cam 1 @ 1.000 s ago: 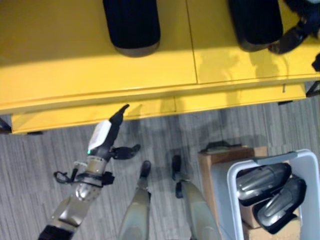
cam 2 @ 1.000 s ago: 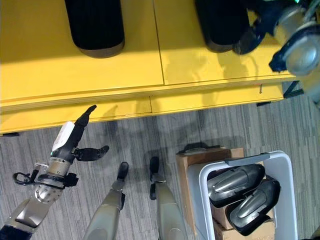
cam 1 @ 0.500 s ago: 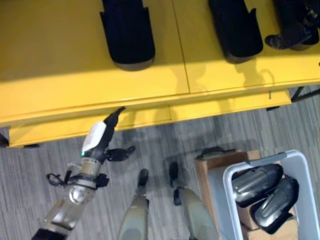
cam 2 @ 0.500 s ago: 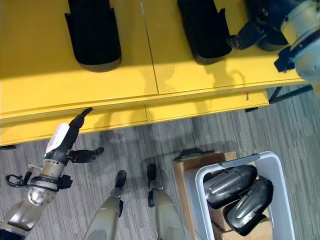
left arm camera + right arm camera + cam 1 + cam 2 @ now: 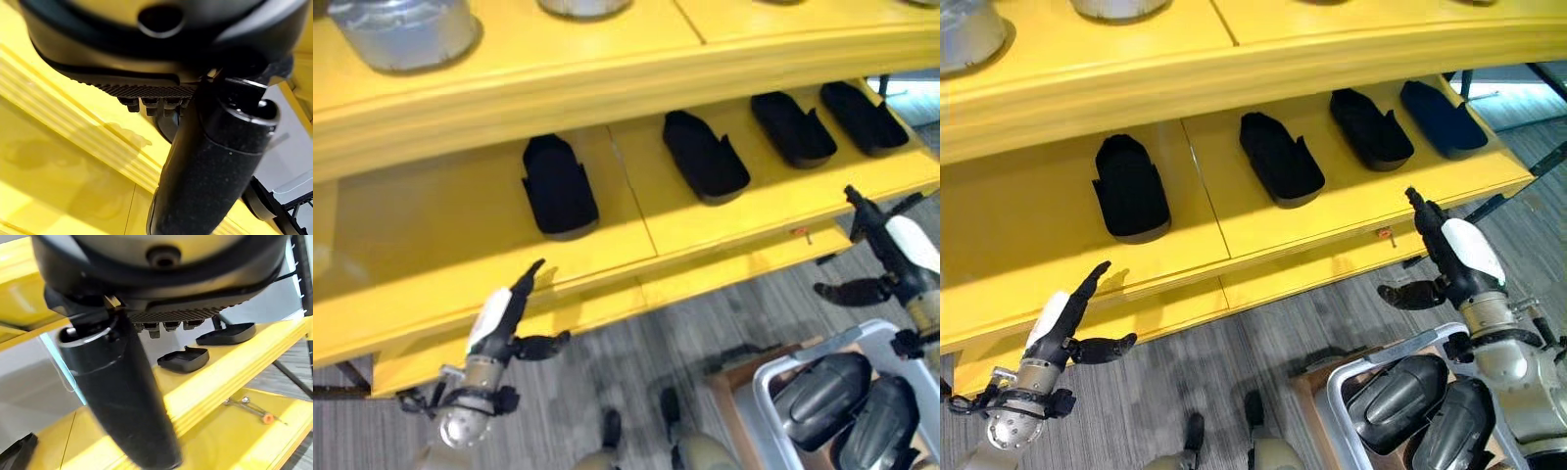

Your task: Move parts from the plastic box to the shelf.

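We are between placements: left hand point(image 5: 1062, 328) and right hand point(image 5: 1449, 257) are hanging empty, fingers straight, before the shelf point(image 5: 1263, 230). Next we judge reaching into the plastic box point(image 5: 1351, 377) for a part point(image 5: 1398, 389).

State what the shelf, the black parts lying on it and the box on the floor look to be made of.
Shelf: probably painted metal; the smooth yellow surface shows a soft sheen and a panel seam.
Black parts: likely moulded plastic; matte, thin-walled shells.
Parts in the box: same shape, glossier, with grey highlights.
Box: pale plastic, judging by its thin rounded rim.
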`<state>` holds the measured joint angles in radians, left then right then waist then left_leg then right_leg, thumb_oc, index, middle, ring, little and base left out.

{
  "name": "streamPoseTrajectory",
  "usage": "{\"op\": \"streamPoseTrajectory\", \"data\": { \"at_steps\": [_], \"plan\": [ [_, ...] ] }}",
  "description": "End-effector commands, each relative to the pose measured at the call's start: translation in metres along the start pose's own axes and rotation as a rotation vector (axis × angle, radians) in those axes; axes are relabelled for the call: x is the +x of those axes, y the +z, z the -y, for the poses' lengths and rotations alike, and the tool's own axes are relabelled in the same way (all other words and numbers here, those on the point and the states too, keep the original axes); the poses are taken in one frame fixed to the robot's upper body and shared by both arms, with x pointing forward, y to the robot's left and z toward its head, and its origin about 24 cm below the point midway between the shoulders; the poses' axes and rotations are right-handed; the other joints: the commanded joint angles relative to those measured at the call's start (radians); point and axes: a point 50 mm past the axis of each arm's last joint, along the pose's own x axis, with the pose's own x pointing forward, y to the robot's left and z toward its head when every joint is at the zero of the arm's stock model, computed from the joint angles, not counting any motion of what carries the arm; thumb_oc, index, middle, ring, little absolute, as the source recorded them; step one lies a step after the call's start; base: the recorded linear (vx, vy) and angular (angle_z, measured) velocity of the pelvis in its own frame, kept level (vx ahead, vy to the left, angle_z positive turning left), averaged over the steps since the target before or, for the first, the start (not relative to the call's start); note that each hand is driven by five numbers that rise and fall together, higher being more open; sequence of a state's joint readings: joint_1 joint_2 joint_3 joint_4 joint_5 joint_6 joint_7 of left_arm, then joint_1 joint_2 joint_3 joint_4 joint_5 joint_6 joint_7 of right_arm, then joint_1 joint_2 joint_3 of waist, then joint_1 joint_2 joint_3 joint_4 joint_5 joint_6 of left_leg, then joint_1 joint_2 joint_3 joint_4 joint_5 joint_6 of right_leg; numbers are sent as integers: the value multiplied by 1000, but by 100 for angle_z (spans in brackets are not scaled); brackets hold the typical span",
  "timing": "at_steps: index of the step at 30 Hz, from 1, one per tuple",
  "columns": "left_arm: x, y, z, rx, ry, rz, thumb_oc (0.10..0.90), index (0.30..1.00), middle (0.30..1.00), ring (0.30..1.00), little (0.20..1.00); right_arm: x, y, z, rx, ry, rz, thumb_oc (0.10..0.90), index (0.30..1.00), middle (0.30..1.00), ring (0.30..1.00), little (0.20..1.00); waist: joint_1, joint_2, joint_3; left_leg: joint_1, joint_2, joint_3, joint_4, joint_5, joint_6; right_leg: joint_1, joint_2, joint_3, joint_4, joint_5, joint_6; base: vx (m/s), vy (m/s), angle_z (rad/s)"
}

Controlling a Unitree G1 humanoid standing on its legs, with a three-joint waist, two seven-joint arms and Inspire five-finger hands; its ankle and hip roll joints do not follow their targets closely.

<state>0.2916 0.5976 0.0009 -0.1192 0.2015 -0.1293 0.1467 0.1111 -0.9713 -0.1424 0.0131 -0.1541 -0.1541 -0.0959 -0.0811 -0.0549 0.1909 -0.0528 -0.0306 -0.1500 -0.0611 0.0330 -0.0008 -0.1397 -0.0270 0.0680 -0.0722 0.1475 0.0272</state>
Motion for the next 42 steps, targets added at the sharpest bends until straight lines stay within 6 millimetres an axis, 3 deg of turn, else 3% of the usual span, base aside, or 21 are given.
{"op": "streamPoseTrajectory", "data": {
  "at_steps": [1,12,20,34,42],
  "plan": [
    [8,19,-15,53,47,136,900,1000,1000,1000,1000,32,27,46,-223,-113,149,900,1000,1000,1000,1000,18,-32,-126,21,27,-6,-26,-43,-1,-83,-16,22,153,-95,65,45,-106,-11],
    [15,22,-5,44,39,148,900,1000,1000,1000,1000,50,31,49,-531,2,173,900,1000,1000,1000,1000,35,-12,-54,6,40,-11,-26,-17,-13,-121,-4,8,221,-141,46,-21,-51,0],
    [21,27,0,44,45,170,900,1000,1000,1000,1000,61,30,47,-635,29,170,900,1000,1000,1000,1000,45,1,-13,-12,42,-26,-26,-1,-18,-137,-4,-11,249,-162,38,-26,-54,4],
    [32,41,5,55,63,239,900,1000,1000,1000,1000,84,59,54,-848,-11,279,900,1000,1000,1000,1000,48,28,37,-45,39,-37,-26,18,-26,-190,-7,-18,300,-185,28,-6,-30,5],
    [37,50,7,60,62,282,900,1000,1000,1000,1000,95,83,69,-917,-89,352,900,1000,1000,1000,1000,43,32,49,-53,35,-43,-26,16,-28,-217,-9,-15,326,-194,24,6,-4,1]
  ]
}}
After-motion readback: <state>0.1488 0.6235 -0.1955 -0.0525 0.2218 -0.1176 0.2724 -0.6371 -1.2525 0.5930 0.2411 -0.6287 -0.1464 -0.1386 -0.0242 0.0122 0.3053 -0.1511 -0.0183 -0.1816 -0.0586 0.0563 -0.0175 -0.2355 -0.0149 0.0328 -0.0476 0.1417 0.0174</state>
